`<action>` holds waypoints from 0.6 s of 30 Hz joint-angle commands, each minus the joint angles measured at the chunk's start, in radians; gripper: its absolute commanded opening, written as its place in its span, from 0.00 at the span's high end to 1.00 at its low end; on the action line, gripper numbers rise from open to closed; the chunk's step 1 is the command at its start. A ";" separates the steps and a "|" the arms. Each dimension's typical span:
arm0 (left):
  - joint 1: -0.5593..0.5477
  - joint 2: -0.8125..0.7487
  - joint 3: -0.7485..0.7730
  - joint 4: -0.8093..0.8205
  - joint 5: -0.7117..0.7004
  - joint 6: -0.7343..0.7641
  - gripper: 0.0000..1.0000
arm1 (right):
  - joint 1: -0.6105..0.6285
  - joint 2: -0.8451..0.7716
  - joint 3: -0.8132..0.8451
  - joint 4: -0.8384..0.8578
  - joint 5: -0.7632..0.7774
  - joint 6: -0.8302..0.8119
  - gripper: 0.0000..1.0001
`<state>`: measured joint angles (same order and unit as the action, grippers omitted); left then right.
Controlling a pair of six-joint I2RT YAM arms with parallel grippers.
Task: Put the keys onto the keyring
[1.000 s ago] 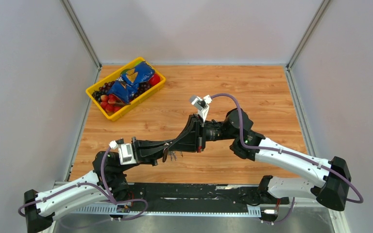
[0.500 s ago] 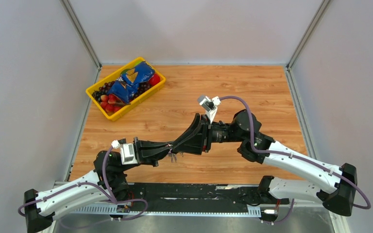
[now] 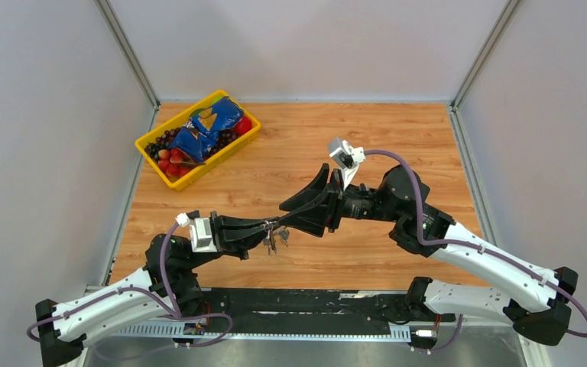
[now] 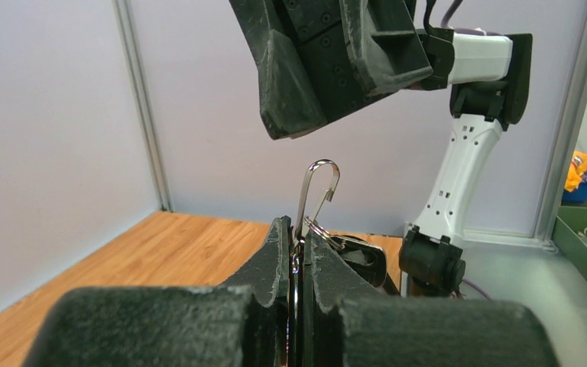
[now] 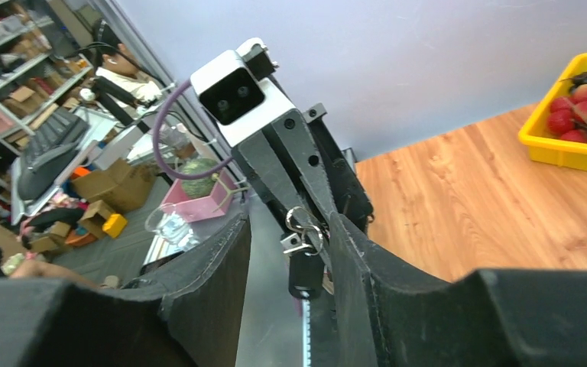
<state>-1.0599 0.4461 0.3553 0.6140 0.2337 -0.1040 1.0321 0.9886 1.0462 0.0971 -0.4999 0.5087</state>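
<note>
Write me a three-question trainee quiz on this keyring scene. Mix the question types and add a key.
1. True or false: the right gripper is clamped on the keys.
2. Which corner of the table holds the yellow basket?
3. The left gripper pinches: A. the keyring B. the yellow basket C. nothing

Key:
1. False; its jaws stand open.
2. The far left corner.
3. A.
</note>
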 commanded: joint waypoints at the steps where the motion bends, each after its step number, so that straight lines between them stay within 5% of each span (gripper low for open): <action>1: 0.002 -0.002 0.070 -0.041 -0.056 -0.038 1.00 | 0.005 0.020 0.072 -0.092 0.075 -0.136 0.54; 18: 0.001 0.032 0.149 -0.199 -0.204 -0.124 1.00 | 0.037 0.111 0.166 -0.187 0.115 -0.222 0.52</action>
<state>-1.0595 0.4686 0.4446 0.4217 0.0624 -0.1913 1.0496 1.0801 1.1606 -0.0937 -0.3931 0.3126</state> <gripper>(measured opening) 0.052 0.475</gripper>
